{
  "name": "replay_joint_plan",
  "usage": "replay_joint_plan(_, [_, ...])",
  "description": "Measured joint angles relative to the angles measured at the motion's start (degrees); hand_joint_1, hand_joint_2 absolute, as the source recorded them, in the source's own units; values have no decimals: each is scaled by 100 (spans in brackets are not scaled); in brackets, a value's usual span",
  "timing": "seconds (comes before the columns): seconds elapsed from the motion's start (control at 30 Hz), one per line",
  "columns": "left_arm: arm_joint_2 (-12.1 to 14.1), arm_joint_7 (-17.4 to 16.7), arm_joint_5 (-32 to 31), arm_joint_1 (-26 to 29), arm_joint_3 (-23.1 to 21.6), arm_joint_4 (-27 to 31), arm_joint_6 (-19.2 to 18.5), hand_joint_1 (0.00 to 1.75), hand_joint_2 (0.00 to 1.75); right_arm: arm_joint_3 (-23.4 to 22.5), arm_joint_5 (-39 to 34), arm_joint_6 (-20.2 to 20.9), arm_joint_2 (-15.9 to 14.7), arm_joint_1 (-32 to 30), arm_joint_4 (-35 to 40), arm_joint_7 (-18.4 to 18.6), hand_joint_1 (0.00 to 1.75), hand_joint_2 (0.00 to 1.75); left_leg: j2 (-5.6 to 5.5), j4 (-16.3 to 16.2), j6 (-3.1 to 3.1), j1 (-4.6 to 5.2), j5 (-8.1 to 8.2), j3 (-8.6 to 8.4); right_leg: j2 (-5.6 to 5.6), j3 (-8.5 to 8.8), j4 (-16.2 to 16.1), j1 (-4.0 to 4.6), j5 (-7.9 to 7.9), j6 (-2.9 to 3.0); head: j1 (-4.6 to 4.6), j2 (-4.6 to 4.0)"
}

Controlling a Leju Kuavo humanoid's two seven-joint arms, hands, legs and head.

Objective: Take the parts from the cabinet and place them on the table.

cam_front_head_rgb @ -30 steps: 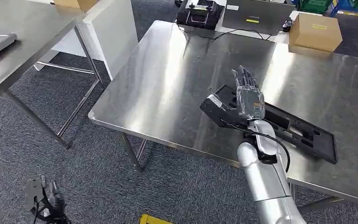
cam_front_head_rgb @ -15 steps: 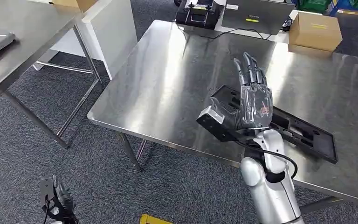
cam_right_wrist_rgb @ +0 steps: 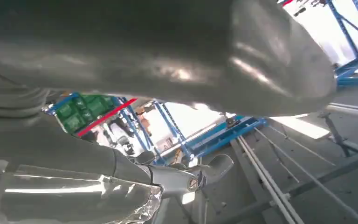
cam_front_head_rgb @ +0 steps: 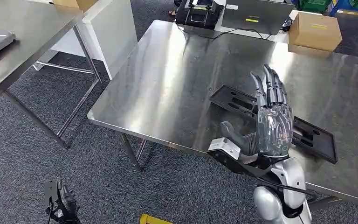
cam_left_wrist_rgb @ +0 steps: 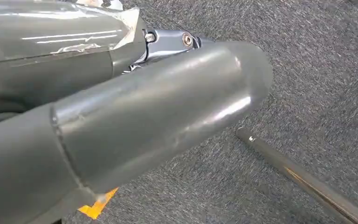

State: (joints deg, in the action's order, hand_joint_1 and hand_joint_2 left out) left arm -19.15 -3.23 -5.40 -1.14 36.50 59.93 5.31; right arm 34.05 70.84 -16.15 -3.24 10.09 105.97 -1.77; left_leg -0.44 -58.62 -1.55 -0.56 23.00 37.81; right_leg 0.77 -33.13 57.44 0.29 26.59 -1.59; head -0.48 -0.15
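Flat black plastic part with cut-out slots lies flat on shiny stainless steel tabletop, near front edge toward right corner, long side running diagonally

Right hand raised above front edge, fingers straight and spread, palm empty, clear of part

Left hand hangs low over grey carpet off table's front-left corner; grasp cannot be told

Brown cardboard box at far right corner
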Motion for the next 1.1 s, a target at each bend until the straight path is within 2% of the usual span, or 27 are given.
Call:
replay_joint_plan(0.27, [-2, 44, 85, -61, -94, -92, -20, 0, 0, -146, -61, -140, -142, -375, 203, -88, 0, 0, 1, 0, 0, 0, 0, -1, 1, 1, 0, 2, 0, 0, 0, 0])
replay_joint_plan(0.43, [-63, -228, 321, 100, -378, 271, 5, 0, 0, -188, -57, -291, -179, -561, 203, -118, 0, 0, -1, -8, -1, 6, 11, 10, 1, 10, -8, -5, -2, -4, 0, 0])
replay_joint_plan(0.47, [-66, -256, 348, 131, -435, 343, 33, 0, 0, -197, -55, -306, -181, -576, 203, -125, 0, 0, -5, -25, -51, 14, 42, 13, 3, 21, -12, -55, -1, -11, -2, 0])
replay_joint_plan(0.57, [-72, -293, 402, 208, -573, 510, 44, 0, 0, -212, -15, -395, -197, -630, 203, -125, 0, 0, -1, -22, -76, 30, 47, 6, 5, 29, -25, -65, 1, -25, 0, 0])
replay_joint_plan(0.6, [-72, -297, 433, 220, -625, 549, 39, 0, 0, -225, 7, -446, -199, -652, 203, -120, 0, 0, -1, 28, -104, 30, 24, -23, 6, 33, -43, -43, -1, -45, -7, 0])
replay_joint_plan(0.63, [-81, -297, 475, 229, -680, 557, 33, 0, 0, -258, 24, -499, -208, -692, 221, -107, 0, 0, 27, 164, -133, -50, -48, -108, -10, 39, -13, 19, 24, -55, -2, 0])
replay_joint_plan(0.67, [-74, -293, 514, 226, -717, 557, 31, 0, 0, -280, 37, -564, -240, -733, 223, -98, 0, 0, 21, 225, -139, -32, -60, -167, -27, -9, 136, -30, 123, -69, -7, 0])
replay_joint_plan(0.7, [-72, -293, 564, 225, -761, 555, 22, 0, 0, -288, 50, -643, -262, -745, 225, -90, 0, 0, 37, 234, -159, -54, -71, -176, -31, -186, 522, -43, 339, -43, 44, 0])
replay_joint_plan(0.77, [-63, -278, 632, 225, -835, 533, 17, 0, 0, -315, 63, -706, -326, -863, 223, -85, 0, 0, 51, 234, -159, -55, -73, -164, -34, -565, 1326, -101, 682, -54, 37, 0])
replay_joint_plan(0.8, [-50, -262, 671, 221, -881, 516, 17, 0, 0, -323, 68, -732, -350, -942, 223, -81, 0, 0, 53, 231, -151, -62, -72, -157, -34, -664, 1547, -138, 733, -101, 42, 0])
replay_joint_plan(0.83, [-26, -241, 708, 218, -926, 473, 17, 0, 0, -347, 68, -767, -380, -1016, 223, -70, 0, 0, 55, 229, -133, -80, -79, -151, -38, -638, 1519, -193, 699, -169, 42, 0])
replay_joint_plan(0.87, [-6, -223, 734, 209, -966, 426, 17, 0, 0, -365, 68, -807, -400, -1063, 223, -61, 0, 0, 55, 219, -83, -114, -80, -143, -44, -453, 1184, -256, 554, -277, 39, 0])
replay_joint_plan(0.93, [35, -197, 782, 184, -1046, 346, 17, 0, 0, -408, 77, -885, -428, -1140, 223, -52, 0, 0, 54, 154, 28, -183, -64, -124, -96, 154, 118, -370, 194, -495, 44, 0])
replay_joint_plan(0.97, [85, -181, 800, 164, -1082, 323, 17, 0, 0, -420, 83, -929, -437, -1167, 220, -35, 0, 0, 55, 108, 99, -172, -49, -120, -151, 243, 7, -372, 197, -525, 63, 0])
replay_joint_plan(1.0, [122, -157, 813, 146, -1117, 293, 15, 0, 0, -424, 92, -961, -437, -1223, 237, -15, 0, 0, 50, 65, 160, -150, -15, -111, -112, 172, -38, -307, 153, -453, 105, 0])
replay_joint_plan(1.03, [157, -116, 872, 107, -1180, 236, 24, 0, 0, -441, 116, -1014, -448, -1266, 260, -7, 0, 0, 51, 89, 198, -136, -16, -119, -99, 175, 29, -308, 167, -313, 63, 0])
replay_joint_plan(1.1, [288, -44, 986, 27, -1280, 52, 66, 0, 0, -468, 155, -1080, -452, -1354, 269, 13, 0, 0, 65, 118, 250, -165, -64, -143, -84, 170, 70, -305, 146, -204, 41, 0])
